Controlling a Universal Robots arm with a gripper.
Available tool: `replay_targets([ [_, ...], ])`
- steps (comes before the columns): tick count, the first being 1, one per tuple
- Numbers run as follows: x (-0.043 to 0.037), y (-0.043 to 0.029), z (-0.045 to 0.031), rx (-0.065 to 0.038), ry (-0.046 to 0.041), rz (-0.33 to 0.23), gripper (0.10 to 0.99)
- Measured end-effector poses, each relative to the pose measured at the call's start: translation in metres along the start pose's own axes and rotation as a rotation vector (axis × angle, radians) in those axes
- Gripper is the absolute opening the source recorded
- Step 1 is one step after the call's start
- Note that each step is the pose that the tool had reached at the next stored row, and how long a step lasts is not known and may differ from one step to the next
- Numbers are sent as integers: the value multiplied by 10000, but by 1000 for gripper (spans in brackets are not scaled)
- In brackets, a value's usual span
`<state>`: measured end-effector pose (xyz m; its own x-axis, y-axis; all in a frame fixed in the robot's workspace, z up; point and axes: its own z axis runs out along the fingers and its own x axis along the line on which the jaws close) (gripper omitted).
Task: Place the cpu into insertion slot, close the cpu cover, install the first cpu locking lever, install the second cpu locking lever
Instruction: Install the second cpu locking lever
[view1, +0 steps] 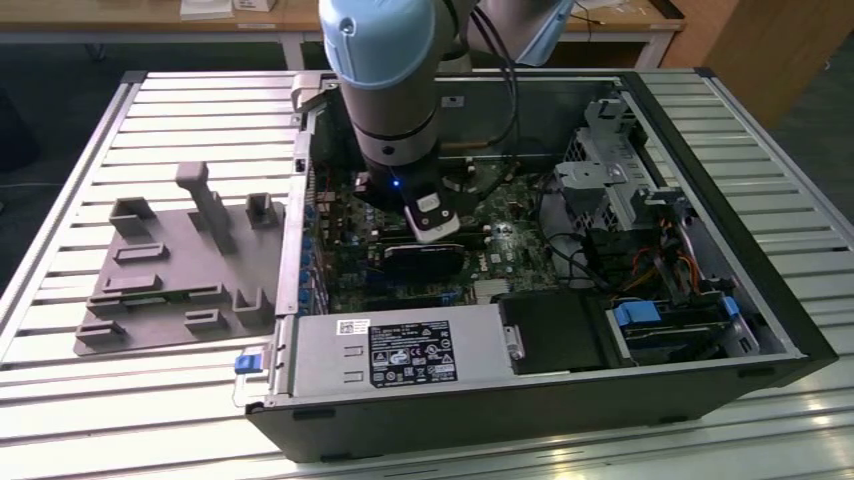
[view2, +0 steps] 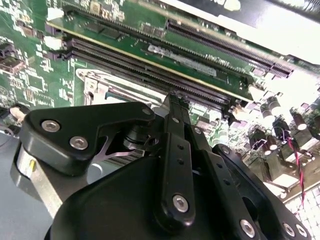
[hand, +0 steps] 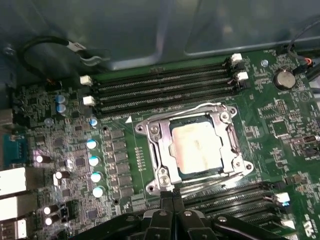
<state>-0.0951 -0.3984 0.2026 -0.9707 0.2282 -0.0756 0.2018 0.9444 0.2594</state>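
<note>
In the first wrist view the cpu lies pale and square in the insertion slot on the green board. The silver cpu cover lies flat around it, with the chip showing through its window. A thin wire locking lever runs along the slot's side next to the memory slots. My gripper is shut, its tips just off the slot's opposite edge, with nothing visible between them. In the second wrist view the shut gripper points at the slot's silver rim. In the exterior view the gripper reaches down into the open computer case.
Long black memory slots flank the socket on both sides. A black cable loop and a row of capacitors stand nearby. A grey fixture plate lies on the slatted table at the exterior view's left; the power supply fills the case's front.
</note>
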Motion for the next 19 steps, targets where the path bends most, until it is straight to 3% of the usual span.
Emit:
replay_targets([
  [2, 4, -7, 9, -129, 28, 15, 102],
  [6, 3, -34, 34, -248, 53, 32, 102],
  [13, 17, -79, 43, -571, 119, 76, 102],
  [19, 61, -100, 67, -675, 140, 90, 102],
])
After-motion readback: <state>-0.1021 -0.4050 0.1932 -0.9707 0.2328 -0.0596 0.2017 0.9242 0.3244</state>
